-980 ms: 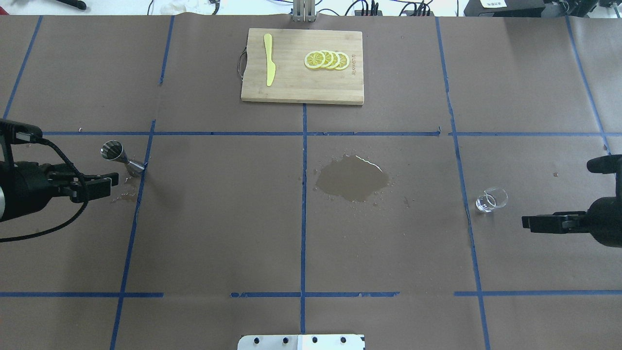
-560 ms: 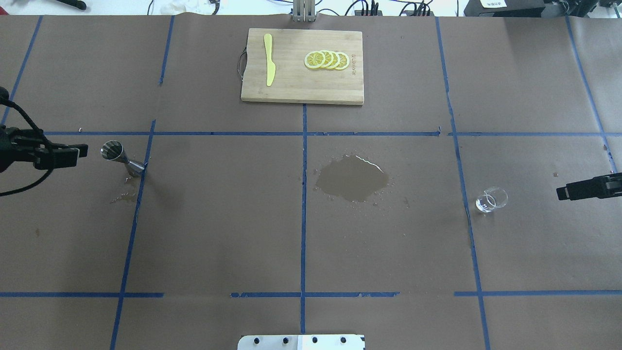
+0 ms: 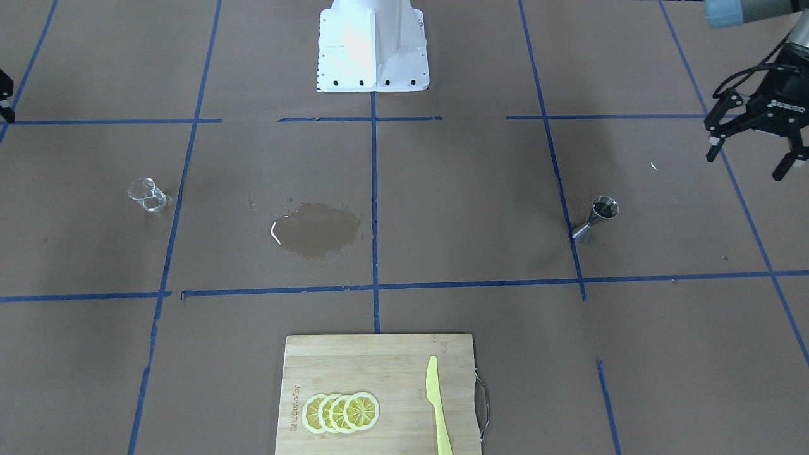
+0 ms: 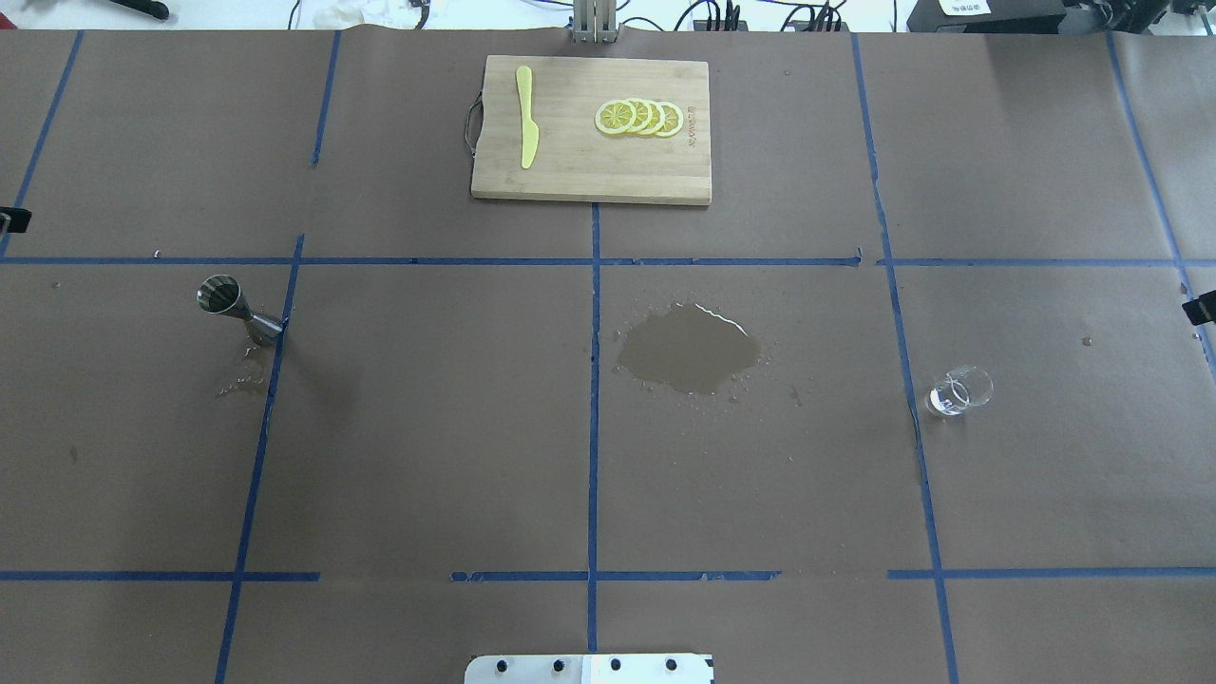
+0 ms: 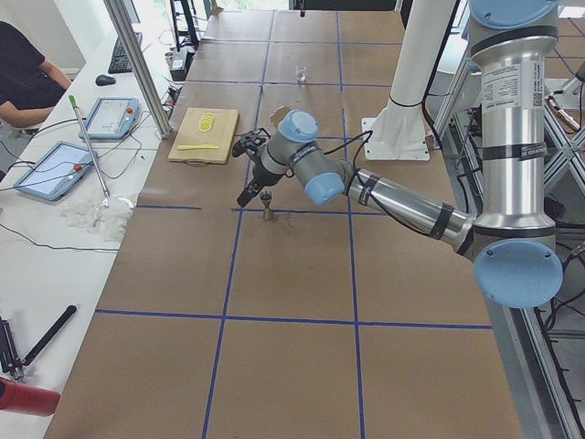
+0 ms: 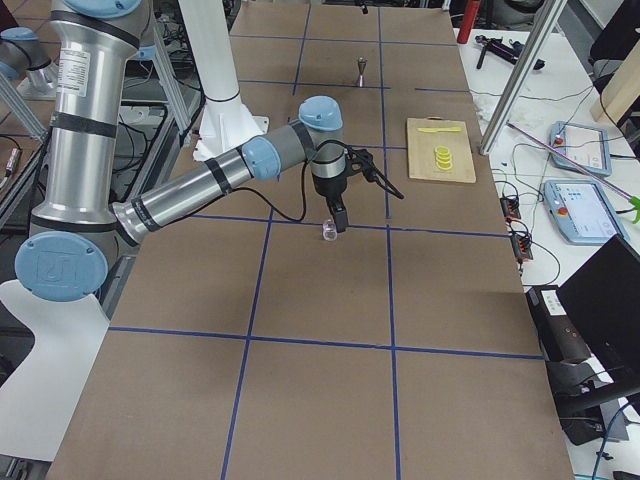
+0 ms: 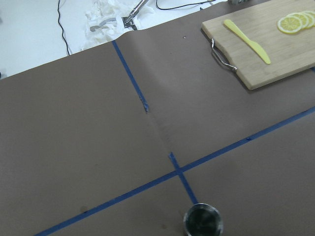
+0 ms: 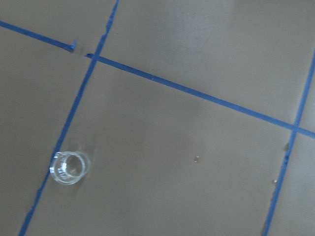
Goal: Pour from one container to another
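A steel jigger [image 4: 228, 306] stands on the brown paper at the left, a few wet spots beside it; the left wrist view shows its dark mouth [image 7: 203, 220] from above. A small clear glass beaker [image 4: 959, 389] stands at the right, seen low and left in the right wrist view [image 8: 70, 167]. My left gripper [image 3: 747, 164] hangs open and empty, up and outward of the jigger. My right gripper [image 6: 334, 213] hovers above the beaker's outer side with its fingers spread, holding nothing. Only slivers of either gripper show at the overhead edges.
A puddle [image 4: 689, 350] darkens the paper mid-table. A wooden cutting board [image 4: 589, 171] at the far edge carries a yellow knife [image 4: 525, 114] and lemon slices [image 4: 638, 117]. A seated person [image 5: 23, 78] and tablets are past the table's far side.
Both arms have drawn back outward from the containers, the left toward the left edge, the right toward the right edge. Jigger and beaker have not moved.
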### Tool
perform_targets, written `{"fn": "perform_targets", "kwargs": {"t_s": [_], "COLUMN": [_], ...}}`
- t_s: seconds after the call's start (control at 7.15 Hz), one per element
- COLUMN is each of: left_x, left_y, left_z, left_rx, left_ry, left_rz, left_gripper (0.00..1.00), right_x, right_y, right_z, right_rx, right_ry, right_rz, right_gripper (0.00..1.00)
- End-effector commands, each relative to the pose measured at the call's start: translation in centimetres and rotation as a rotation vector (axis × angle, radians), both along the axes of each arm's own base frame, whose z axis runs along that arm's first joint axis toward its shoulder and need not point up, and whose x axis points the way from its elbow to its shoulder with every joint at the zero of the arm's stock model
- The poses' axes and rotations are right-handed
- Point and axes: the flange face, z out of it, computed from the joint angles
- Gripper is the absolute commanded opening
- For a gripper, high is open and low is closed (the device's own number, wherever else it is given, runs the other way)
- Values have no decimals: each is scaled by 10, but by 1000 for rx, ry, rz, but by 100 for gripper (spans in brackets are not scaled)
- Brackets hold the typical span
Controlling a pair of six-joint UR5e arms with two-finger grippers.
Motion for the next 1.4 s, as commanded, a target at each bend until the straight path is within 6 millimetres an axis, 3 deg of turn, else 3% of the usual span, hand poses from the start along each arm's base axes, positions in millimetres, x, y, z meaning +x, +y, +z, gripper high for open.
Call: {"fn": "perform_targets", "kwargs": {"t_s": [0.0,0.28,0.42,0.7,0.84,1.26], "left_x": [-64,-83,-107,-113,-126,-129], "left_y": [-19,-15,-11,2,1,-22], "left_z": [76,100,111,142,147,178], "left_rx": [-37,-123,-76,-119,-117,-224], "left_ry": [-34,-52,-65,-64,-149,-222], "left_rz": [52,34,81,82,21,-13], "left_gripper": [100,100,100,100,100,100], "right_x": [55,73,79,81,82,82], "right_y": [-21,-11,-12,-11,-4,-5], "right_z": [51,73,81,93,119,135], "right_rx": [0,-55,-72,-92,-141,-179], "right_ry": [-63,-101,-98,-66,-62,-66], "right_rz": [-58,-24,-7,2,4,6], "right_gripper": [100,100,100,100,100,100]}}
